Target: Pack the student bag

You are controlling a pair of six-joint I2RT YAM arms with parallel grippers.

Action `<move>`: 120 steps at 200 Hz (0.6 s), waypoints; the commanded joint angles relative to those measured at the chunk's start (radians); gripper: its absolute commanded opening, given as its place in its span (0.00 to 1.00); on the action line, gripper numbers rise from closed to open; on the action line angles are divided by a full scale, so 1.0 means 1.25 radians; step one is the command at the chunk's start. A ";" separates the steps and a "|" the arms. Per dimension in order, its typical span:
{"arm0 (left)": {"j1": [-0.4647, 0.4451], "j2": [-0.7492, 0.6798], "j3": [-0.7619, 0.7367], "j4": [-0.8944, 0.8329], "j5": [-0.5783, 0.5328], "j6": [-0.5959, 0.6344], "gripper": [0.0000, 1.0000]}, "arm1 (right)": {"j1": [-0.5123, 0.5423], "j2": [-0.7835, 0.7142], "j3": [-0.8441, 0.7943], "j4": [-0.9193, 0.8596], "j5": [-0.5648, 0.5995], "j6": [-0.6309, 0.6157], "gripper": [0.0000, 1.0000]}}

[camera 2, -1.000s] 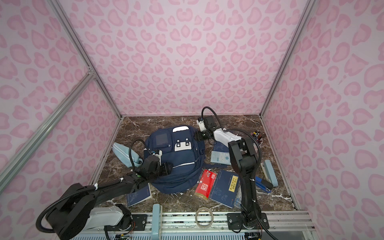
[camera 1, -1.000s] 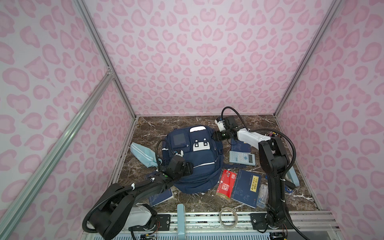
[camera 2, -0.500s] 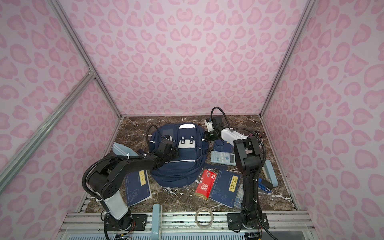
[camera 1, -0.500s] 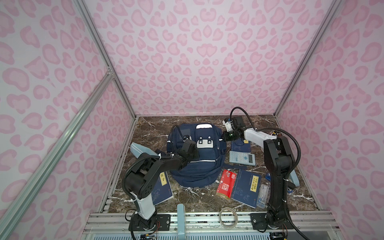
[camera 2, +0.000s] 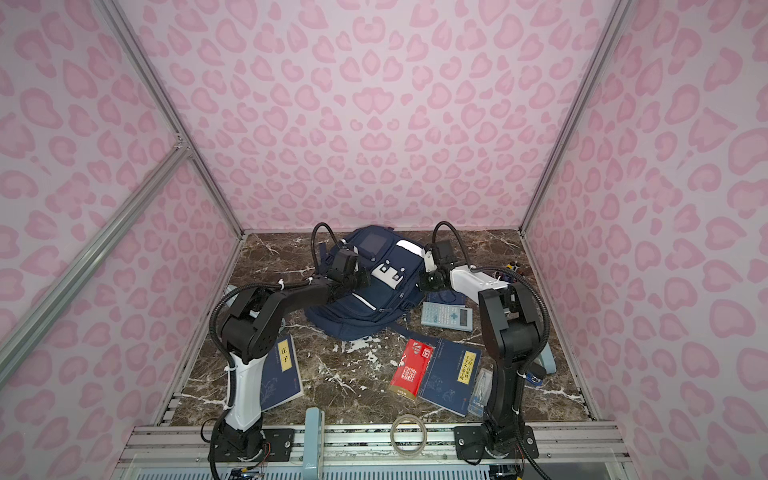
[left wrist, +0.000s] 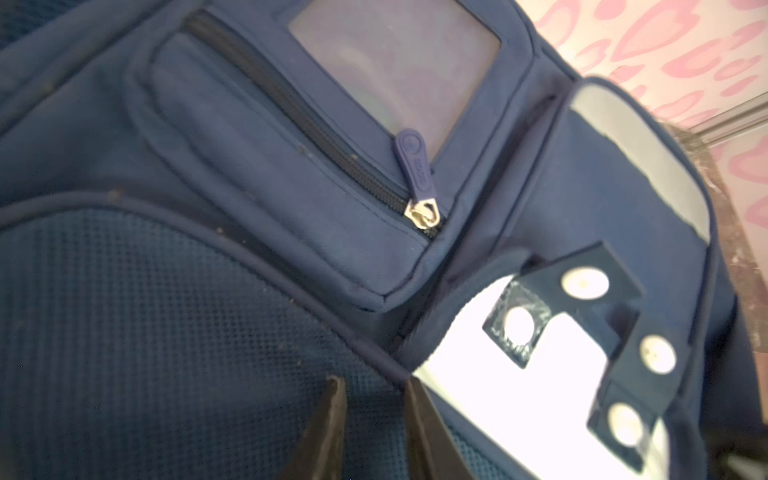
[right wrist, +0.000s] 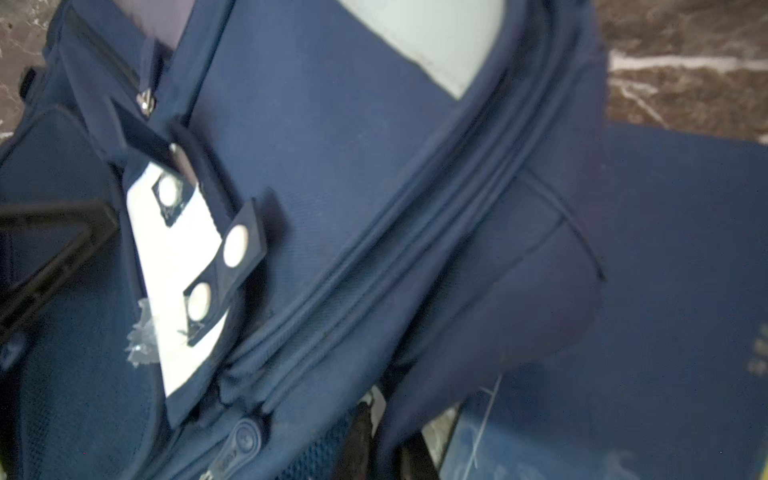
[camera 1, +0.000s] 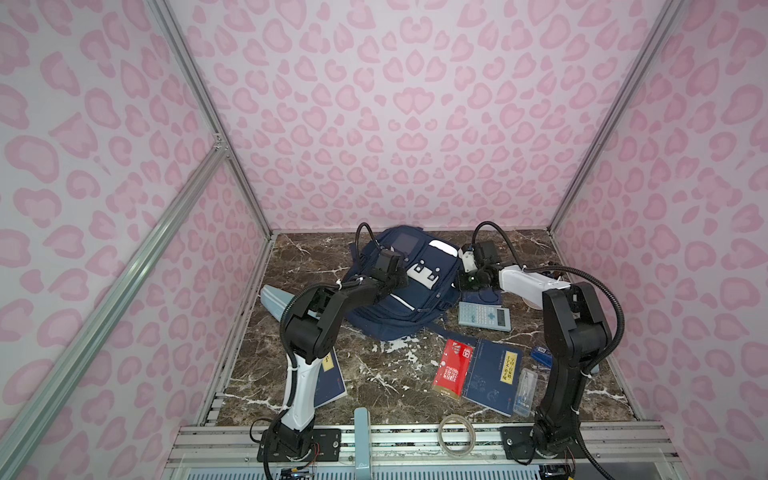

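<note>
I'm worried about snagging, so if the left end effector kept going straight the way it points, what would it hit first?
Probably the student bag itself: the left end effector sits at its mesh panel, and the piping edging the zipped pocket lies just ahead. Depth is unclear.

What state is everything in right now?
student bag: lying front side up, gripped by both arms
front pocket zip: shut
left gripper: shut on the student bag
right gripper: shut on the student bag
calculator: face up, flat
red booklet: closed, flat
blue book: closed, flat
tape roll: lying flat
</note>
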 commanded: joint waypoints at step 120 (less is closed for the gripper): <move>-0.069 -0.588 -0.510 0.032 0.065 -0.079 0.71 | -0.010 -0.034 0.059 -0.076 0.052 0.035 0.77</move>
